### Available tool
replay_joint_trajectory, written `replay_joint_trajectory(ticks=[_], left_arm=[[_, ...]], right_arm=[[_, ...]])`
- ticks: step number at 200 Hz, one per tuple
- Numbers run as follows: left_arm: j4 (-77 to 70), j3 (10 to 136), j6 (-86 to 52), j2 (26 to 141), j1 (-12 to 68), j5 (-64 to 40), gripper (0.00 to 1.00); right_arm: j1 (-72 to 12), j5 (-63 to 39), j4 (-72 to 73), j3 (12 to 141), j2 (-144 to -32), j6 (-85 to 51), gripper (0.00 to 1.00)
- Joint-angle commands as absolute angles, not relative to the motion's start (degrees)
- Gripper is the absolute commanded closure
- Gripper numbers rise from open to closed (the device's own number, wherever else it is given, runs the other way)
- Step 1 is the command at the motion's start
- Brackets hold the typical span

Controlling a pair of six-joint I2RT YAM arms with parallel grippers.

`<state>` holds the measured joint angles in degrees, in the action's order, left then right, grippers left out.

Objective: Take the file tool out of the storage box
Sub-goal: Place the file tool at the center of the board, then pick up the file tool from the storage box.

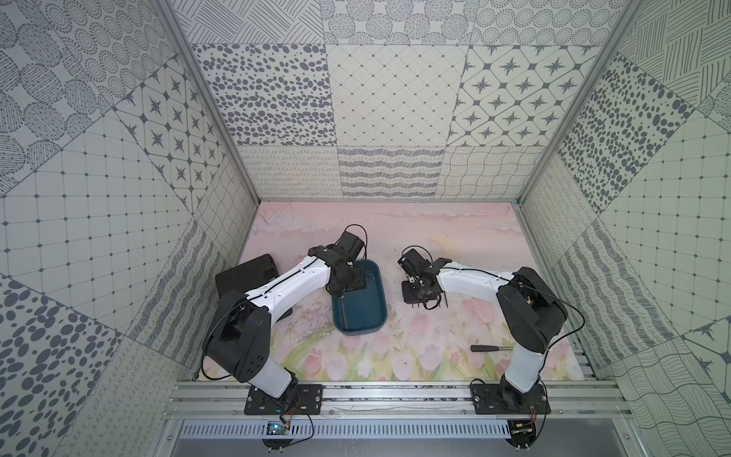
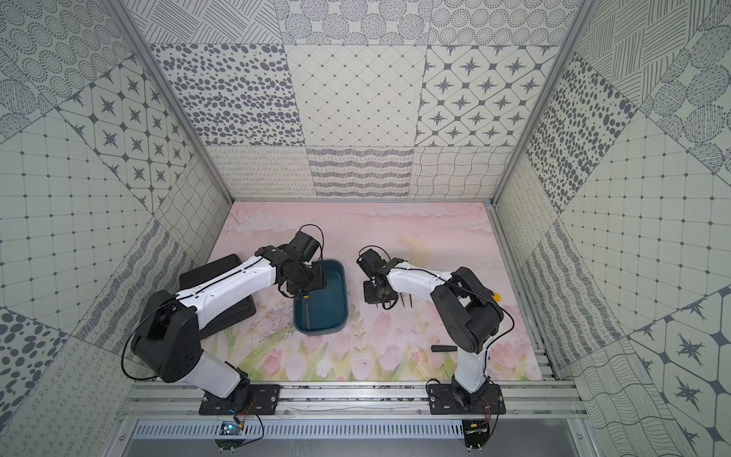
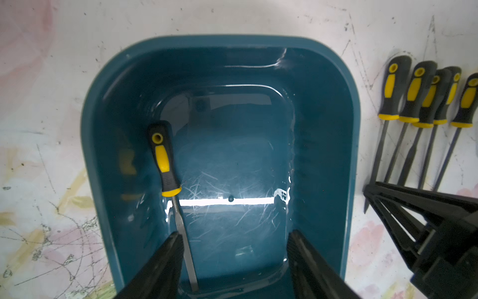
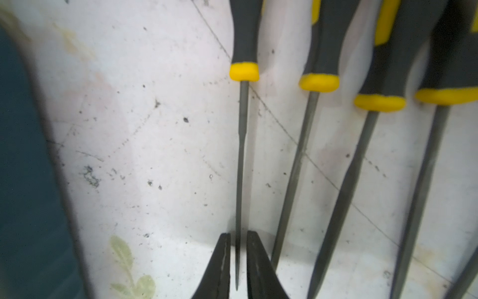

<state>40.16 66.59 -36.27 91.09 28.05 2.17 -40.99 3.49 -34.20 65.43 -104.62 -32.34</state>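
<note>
1. While the left pincer (image 3: 235,233) hangs over the storage box (image 3: 351,155), its jaws stand wide and grip nothing.
2. One file tool (image 3: 166,176) lies flat inside the storage box. It runs along the long wall on the left arm's side. Black and yellow handle, grey blade.
3. One left fingertip (image 3: 170,248) sits just beside that blade. Can't tell if they touch.
4. The rest of the box floor shows only scratches and glare.
5. A row of files (image 3: 424,103) lies on the bench (image 1: 395,237) outside the box, beside its long wall on the right arm's side. Five handles show in the left wrist view, side by side, some touching, shafts roughly parallel to that wall.
6. The right pincer (image 4: 238,234) is down at that row, on the file nearest the box (image 4: 241,129). Its jaws are narrow and straddle the blade tip, with a thin gap each side, so no clamp.
7. A flat black case (image 1: 245,273) lies on the bench beyond the box's other long wall, partly under the left arm.
8. A black-handled tool (image 1: 484,348) lies alone on the bench, well apart from the box, near the right arm's base.
</note>
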Motion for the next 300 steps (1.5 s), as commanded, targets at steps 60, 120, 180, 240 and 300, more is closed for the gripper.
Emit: replay_joint_trajectory(ticks=[60, 120, 180, 240, 300], left_arm=[[43.34, 70.71, -36.49, 98.61, 26.54, 7.99, 0.41], [48.69, 75.41, -41.46, 105.36, 26.20, 14.19, 0.46], [51.82, 77.06, -44.35, 109.70, 25.93, 17.66, 0.51], [53.10, 77.11, -44.70, 112.76, 25.74, 18.90, 0.54], [43.87, 73.46, -42.48, 112.77, 25.75, 11.18, 0.63]], right_arm=[[-41.21, 4.44, -32.79, 64.89, -92.78, -28.24, 0.60], [-41.13, -2.33, -31.04, 61.87, -84.93, -26.28, 0.39], [-41.08, -4.36, -30.28, 59.29, -80.32, -25.53, 0.30], [-41.09, -4.79, -29.97, 58.19, -78.94, -25.24, 0.29], [-41.05, -4.95, -30.36, 56.82, -76.43, -25.67, 0.29]])
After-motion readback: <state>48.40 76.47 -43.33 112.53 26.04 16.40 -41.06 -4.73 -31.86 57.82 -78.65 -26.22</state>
